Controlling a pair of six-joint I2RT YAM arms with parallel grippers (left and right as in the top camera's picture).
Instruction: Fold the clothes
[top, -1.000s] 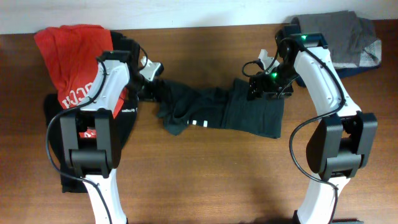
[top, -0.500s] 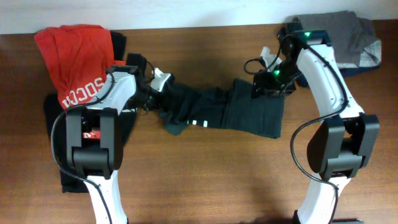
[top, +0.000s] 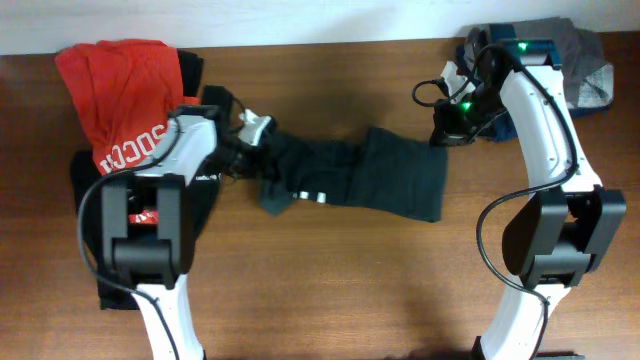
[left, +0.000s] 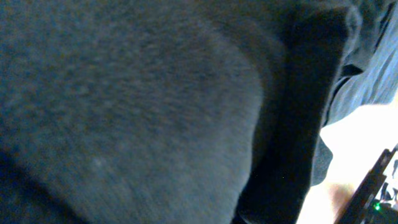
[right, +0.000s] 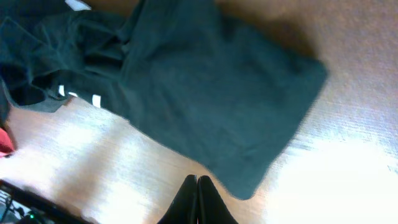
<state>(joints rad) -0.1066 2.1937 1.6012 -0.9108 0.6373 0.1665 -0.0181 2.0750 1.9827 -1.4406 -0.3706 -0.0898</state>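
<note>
A black T-shirt (top: 390, 180) lies stretched across the middle of the table, bunched at its left end, with small white marks near the bunch. My left gripper (top: 265, 145) sits on that left end and is shut on the cloth. Dark fabric (left: 155, 93) fills the left wrist view and hides the jaws. My right gripper (top: 446, 130) hangs just above the shirt's upper right corner. In the right wrist view the right gripper (right: 197, 180) is shut with nothing between its fingers, and the flat part of the shirt (right: 205, 93) lies just beyond the tips.
A red garment with white print (top: 115, 90) lies at the back left over a black one (top: 85, 175). A grey garment (top: 580, 55) is heaped at the back right corner. Bare wooden table (top: 340, 290) runs along the front.
Both grippers have gone from open to shut. The left one moved right onto the shirt's bunched end. The right one moved up and right off the shirt's edge, empty.
</note>
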